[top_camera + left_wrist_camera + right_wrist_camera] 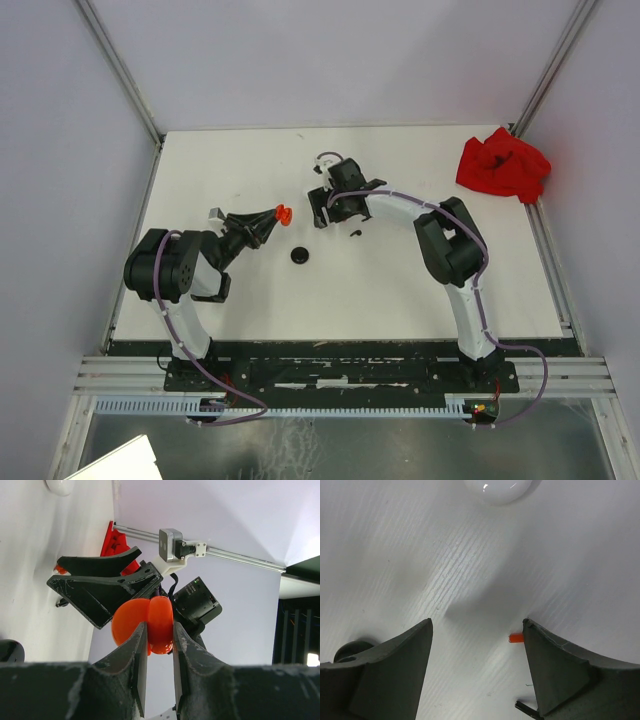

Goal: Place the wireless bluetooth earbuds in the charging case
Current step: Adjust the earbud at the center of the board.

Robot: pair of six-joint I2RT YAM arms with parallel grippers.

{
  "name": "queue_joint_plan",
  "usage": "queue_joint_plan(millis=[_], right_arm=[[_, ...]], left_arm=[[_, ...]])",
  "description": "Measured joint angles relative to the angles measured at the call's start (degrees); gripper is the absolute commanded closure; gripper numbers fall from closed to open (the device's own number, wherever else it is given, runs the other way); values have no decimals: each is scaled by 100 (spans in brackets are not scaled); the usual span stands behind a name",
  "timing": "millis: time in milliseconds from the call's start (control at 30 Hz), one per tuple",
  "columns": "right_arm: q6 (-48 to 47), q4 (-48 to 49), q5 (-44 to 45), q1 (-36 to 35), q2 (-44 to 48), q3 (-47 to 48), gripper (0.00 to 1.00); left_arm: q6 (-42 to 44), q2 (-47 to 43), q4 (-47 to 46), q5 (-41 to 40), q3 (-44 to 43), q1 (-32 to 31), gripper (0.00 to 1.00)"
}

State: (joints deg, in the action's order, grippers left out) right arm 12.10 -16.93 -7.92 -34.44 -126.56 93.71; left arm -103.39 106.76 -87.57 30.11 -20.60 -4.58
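Red-orange and round, a small charging case (284, 213) sits clenched in the left end effector (275, 216), held above the white worktop (200, 170). This red case is to the left of the white case (326, 158), which lies at the far middle of the worktop, and closer to the arms. The right end effector (322, 205) hangs just on the near side of the white case. A black case (299, 256) lies further toward the arms. A crumpled red cloth (503, 165) lies far to the white case's right, at the worktop's corner.

From the left wrist, both fingers (140, 650) press the flat faces of the red case (131, 622), which stands on edge between them. Behind it is the right end effector (55, 571), with its fingers spread apart and nothing between them. The white case (61, 486) shows at the top left corner, well beyond them.

From the right wrist, the right end effector (476, 625) is released and its fingers are wide apart over bare worktop. The white case (500, 490) lies at the top edge. Well below it, a tiny red earbud (516, 638) lies on the worktop, just beside the inner edge of the right-hand finger (560, 670); whether the two touch cannot be told. A dark rounded shape (350, 652) is half hidden behind the other finger.
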Motion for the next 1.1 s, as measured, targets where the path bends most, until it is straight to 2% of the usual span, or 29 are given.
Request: queue_joint_plan(millis=[700, 1100], right_arm=[[-105, -240, 4, 0, 387, -474, 20], [-105, -96, 205, 0, 1058, -728, 23]], left_arm=[[0, 0, -2, 0, 26, 0, 97], [2, 0, -2, 0, 26, 0, 97]])
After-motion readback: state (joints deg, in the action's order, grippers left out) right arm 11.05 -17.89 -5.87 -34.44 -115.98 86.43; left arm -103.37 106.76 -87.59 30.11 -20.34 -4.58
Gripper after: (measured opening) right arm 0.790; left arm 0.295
